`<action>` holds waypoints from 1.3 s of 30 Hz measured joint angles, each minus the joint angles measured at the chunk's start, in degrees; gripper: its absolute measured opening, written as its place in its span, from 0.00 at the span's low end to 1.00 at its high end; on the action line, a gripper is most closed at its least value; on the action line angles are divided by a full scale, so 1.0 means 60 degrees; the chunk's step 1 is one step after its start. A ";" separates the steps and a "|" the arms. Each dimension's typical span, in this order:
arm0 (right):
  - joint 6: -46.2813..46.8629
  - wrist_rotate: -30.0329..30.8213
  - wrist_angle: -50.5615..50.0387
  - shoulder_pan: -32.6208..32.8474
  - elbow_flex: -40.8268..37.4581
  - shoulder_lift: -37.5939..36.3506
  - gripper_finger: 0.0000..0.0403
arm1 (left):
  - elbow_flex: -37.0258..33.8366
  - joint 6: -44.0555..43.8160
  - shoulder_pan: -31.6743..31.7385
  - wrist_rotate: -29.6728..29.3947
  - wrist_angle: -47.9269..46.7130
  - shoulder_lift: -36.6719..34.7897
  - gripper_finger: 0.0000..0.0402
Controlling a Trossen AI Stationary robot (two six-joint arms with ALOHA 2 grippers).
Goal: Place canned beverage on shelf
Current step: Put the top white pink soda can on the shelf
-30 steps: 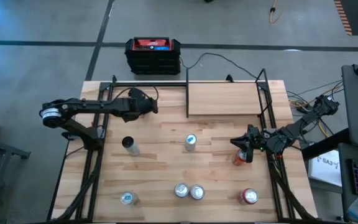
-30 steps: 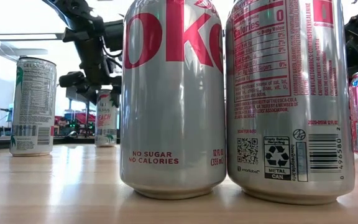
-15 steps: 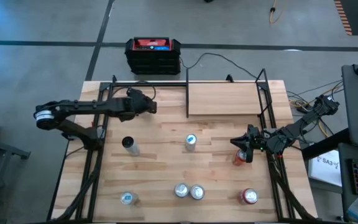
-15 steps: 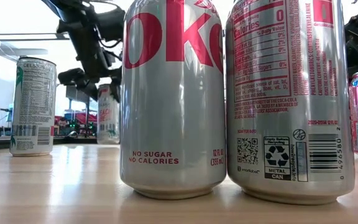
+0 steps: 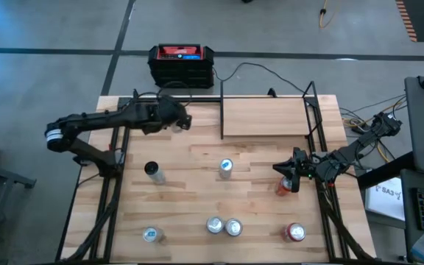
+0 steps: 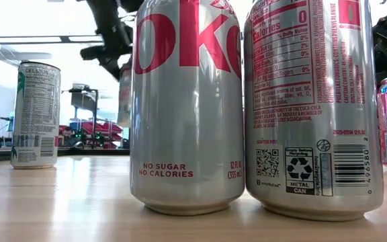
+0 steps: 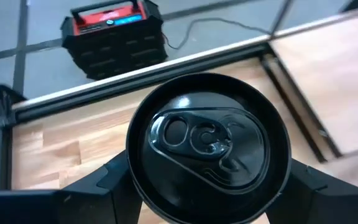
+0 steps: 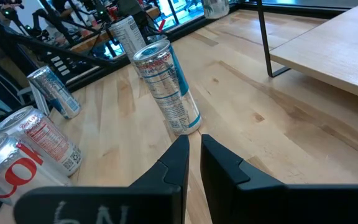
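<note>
- In the low view the lifted can [image 6: 124,91] was mostly hidden behind the two large silver cans [image 6: 188,107].
- The left claw [image 5: 177,119] gripped that black-topped can [image 7: 207,147] above the bench [image 5: 197,191], left of the shelf [image 5: 267,118].
- The right claw [image 5: 291,179] rested closed, empty, near the bench's right edge.

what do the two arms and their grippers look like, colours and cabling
Both arms are dark, near black, built of slim jointed links. The left arm has a pale grey ring at its elbow joint and a thin black cable looping near its wrist. The left gripper and right gripper have flat, angular matte black fingers. The right arm carries bundled cables near its base.
</note>
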 joint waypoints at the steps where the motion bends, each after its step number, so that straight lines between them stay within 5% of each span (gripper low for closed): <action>1: -0.0001 0.0000 0.0000 0.0000 -0.0003 0.0000 0.07 | 0.0419 0.0111 0.0000 0.0099 -0.0295 0.0210 0.58; 19: -0.0001 0.0000 0.0000 0.0002 -0.0001 0.0000 0.07 | 0.5783 0.0849 -0.0305 0.0551 -0.3105 0.2682 0.58; 39: 0.0002 0.0000 0.0000 0.0003 -0.0002 0.0000 0.07 | 1.0230 0.2605 -0.1275 0.1308 -0.3319 0.5129 0.58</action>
